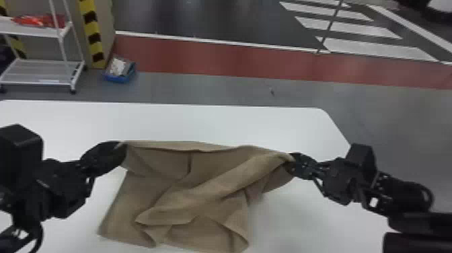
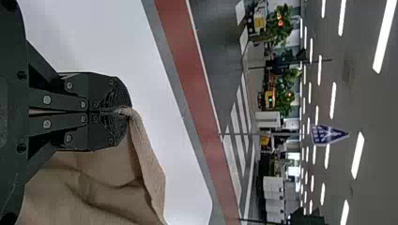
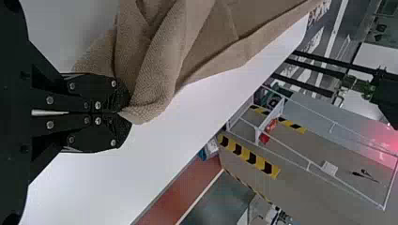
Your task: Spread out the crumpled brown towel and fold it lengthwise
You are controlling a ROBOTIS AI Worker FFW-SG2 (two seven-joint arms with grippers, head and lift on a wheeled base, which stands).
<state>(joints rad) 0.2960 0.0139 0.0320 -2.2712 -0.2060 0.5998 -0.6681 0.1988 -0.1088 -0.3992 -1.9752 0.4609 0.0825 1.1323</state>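
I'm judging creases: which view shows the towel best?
The head view, since nearly all the towel shows. The left wrist view shows an edge pinched by the left hand; the right wrist view, folds bunched at the right hand.

Towel point(image 1: 208, 188), head view lower centre: brown cloth, matt, soft; coarse nubby weave, right wrist view upper middle. Tabletop point(image 1: 208, 121): white, smooth, low sheen. Left gripper point(image 1: 123, 147), right gripper point(image 1: 290, 160): matt black; screw heads point(image 2: 47, 99) shiny metal, left wrist view left. Cart point(image 1: 42, 32), head view upper left: white-painted metal look. Bin point(image 1: 119, 79), upper left: blue, plastic look. Floor point(image 1: 403, 117), right side: grey, smooth, faint gloss.
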